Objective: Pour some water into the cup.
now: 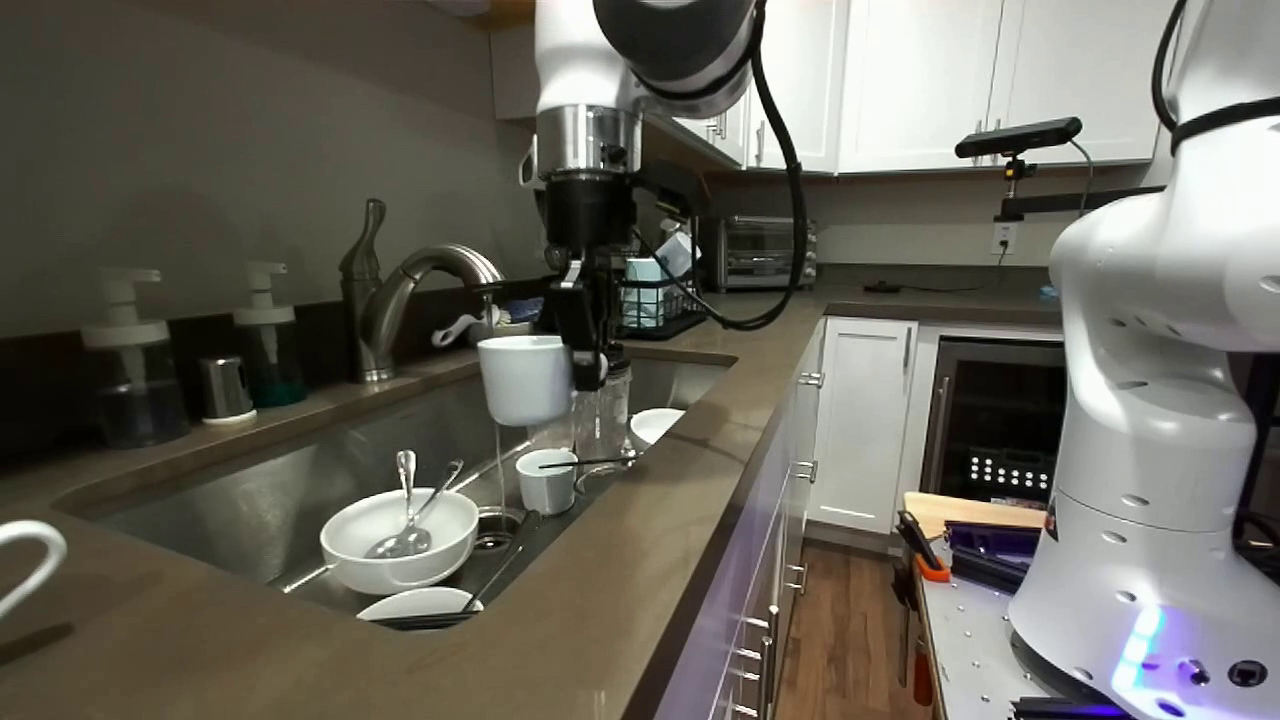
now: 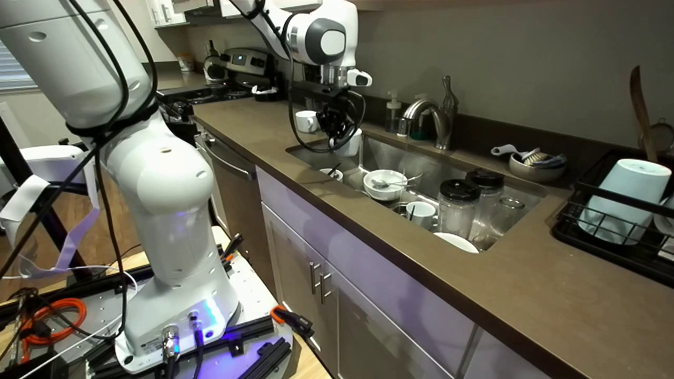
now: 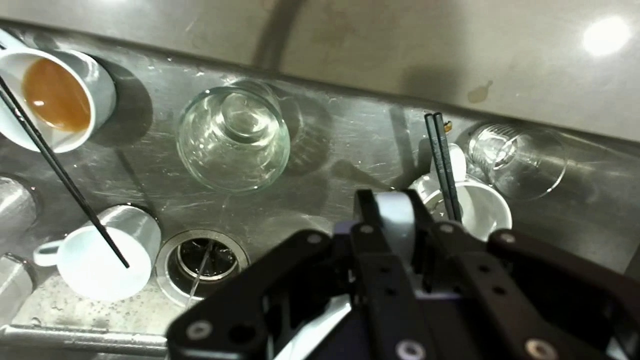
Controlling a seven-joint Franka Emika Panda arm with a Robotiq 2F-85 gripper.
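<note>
White, rim up, the cup (image 1: 525, 385) hung over the sink (image 1: 270, 500), and the gripper (image 1: 588, 368) had it fast, its fingers (image 3: 369, 242) clamped on a pale strip in the wrist view! The metal faucet (image 1: 395, 295) arched nearby, rooted at the back edge of the counter (image 1: 640, 570), and yes, the water (image 1: 501, 470) was running: a thin thread above the cup, a thin thread below, down to the drain (image 3: 220, 257). Into the cup or past it? Impossible to tell, and the contents were out of sight.

Down below, what a crowd! A white bowl (image 1: 395, 578) cradled spoons (image 1: 411, 541); a white mug (image 1: 548, 492) stood near the drain; a second mug (image 3: 102, 95), close to the counter's front edge, showed orange-brown liquid (image 3: 55, 92), and a black chopstick (image 3: 65, 175) stretched from one to the other. Clear jars (image 2: 457, 216), black lids on, stood side by side.

Along the counter's back edge, two soap dispensers (image 1: 140, 395); beyond the faucet, a small bowl (image 2: 537, 173) with a brush (image 2: 534, 159); then the black dish rack (image 2: 571, 237), a pale blue tumbler (image 2: 626, 200) inside. And in the counter's far corner, in an exterior view, a toaster oven (image 1: 770, 250)!
</note>
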